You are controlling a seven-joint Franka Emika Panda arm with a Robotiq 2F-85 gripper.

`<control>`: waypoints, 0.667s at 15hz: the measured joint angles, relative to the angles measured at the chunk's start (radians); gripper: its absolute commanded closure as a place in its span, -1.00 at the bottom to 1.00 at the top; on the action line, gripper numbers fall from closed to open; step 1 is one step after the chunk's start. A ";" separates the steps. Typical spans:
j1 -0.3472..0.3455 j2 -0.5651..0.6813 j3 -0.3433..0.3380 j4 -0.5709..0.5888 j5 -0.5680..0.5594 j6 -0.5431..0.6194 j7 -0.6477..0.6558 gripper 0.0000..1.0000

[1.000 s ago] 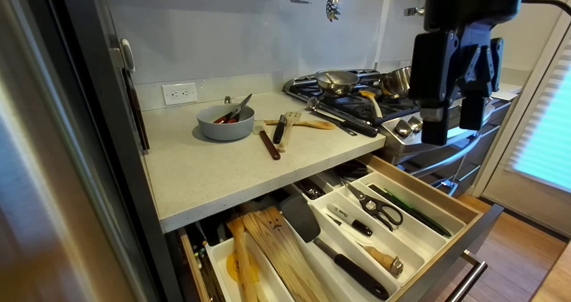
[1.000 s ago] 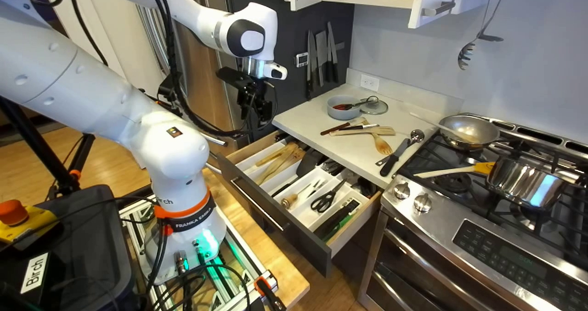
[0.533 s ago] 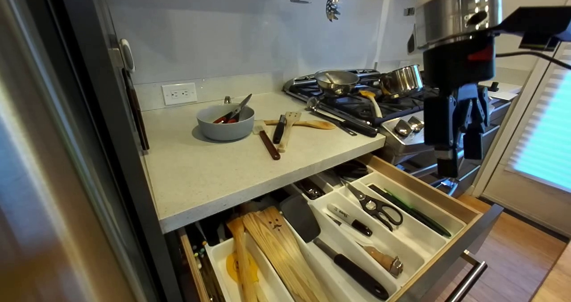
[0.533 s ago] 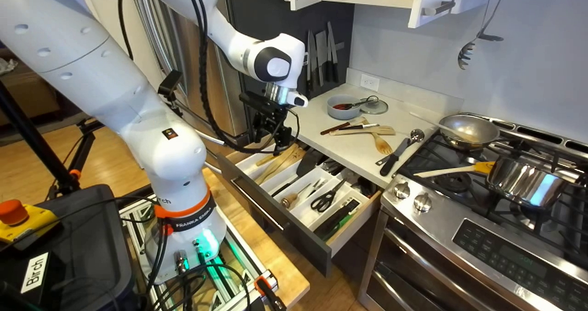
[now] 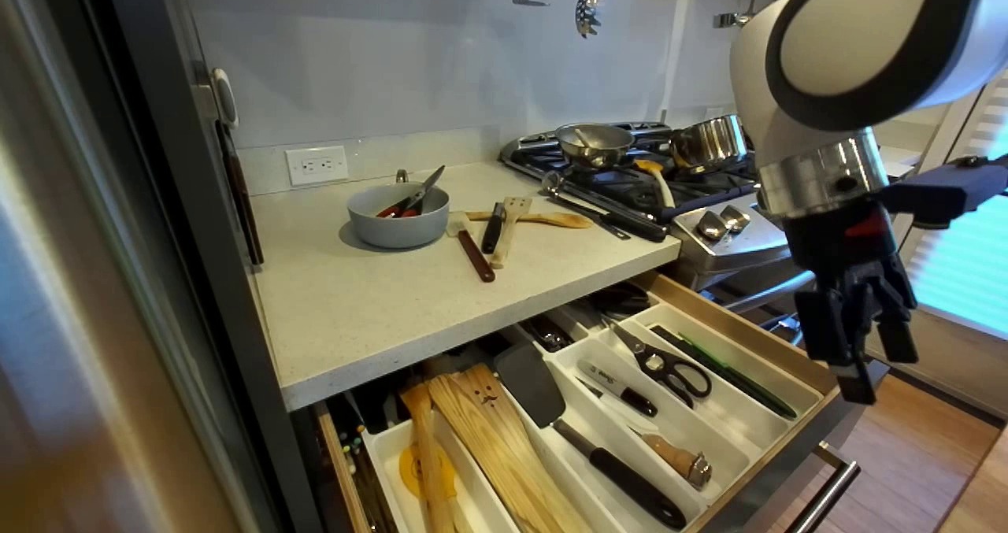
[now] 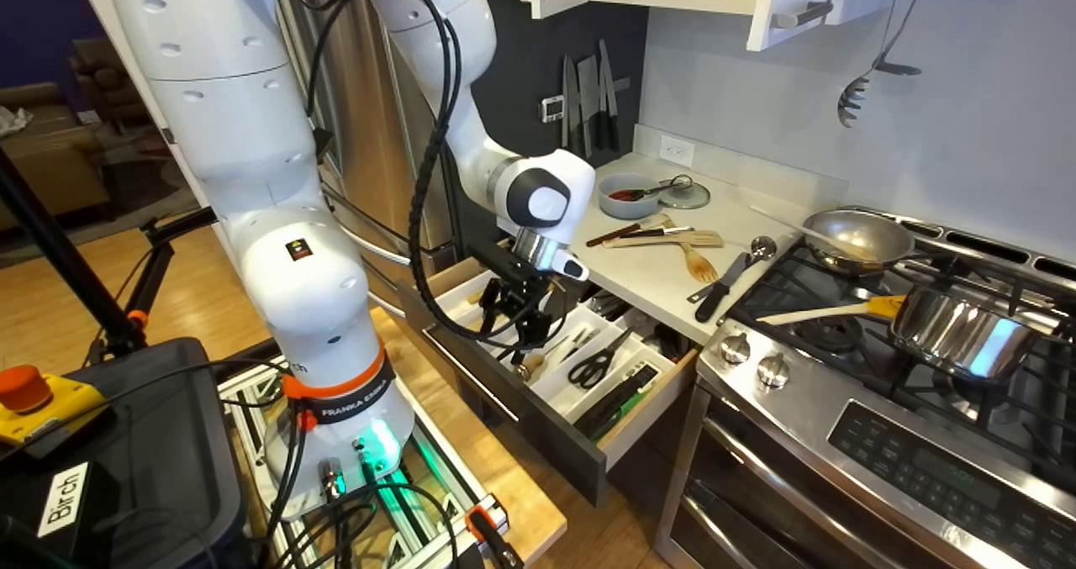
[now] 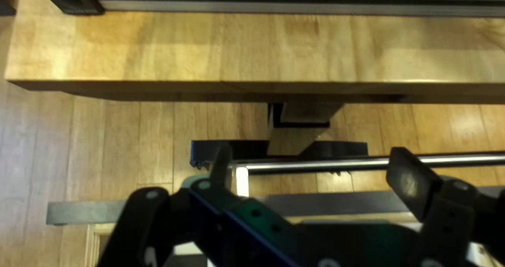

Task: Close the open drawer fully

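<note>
Drawer [image 5: 732, 326] sits wide open below the claw [image 7: 313, 160], whose fingers [image 7: 414, 184] are spread well apart with nothing pinched between them. Everything hinges on the drawer's front [image 6: 551, 439]: to shut it, I reckon the claw has to get outside, by the handle [image 7: 343, 164], and shove away from the wooden table [image 7: 236, 50], toward the counter [image 5: 354, 312]. Wrist view has that handle running roughly parallel to a line from finger to finger, so a flat, square push seems doable. Tips look to be around the front's top edge, but honestly can't tell which side they're on or how far above. Room's kinda tight on the table side of the claw, just a strip of floor [image 7: 394, 125] before the handle. Counter side it's utensils [image 5: 638, 486], so dipping early could snag something. Fridge [image 6: 370, 132] off to one side of the claw, stove [image 6: 799, 409] to the other.
</note>
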 measured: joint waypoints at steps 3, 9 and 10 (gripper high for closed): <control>0.000 0.029 0.000 0.013 -0.008 0.001 0.008 -1.00; 0.005 0.055 0.003 0.015 -0.015 0.050 0.014 -1.00; 0.007 0.081 0.006 0.013 -0.015 0.073 0.005 -1.00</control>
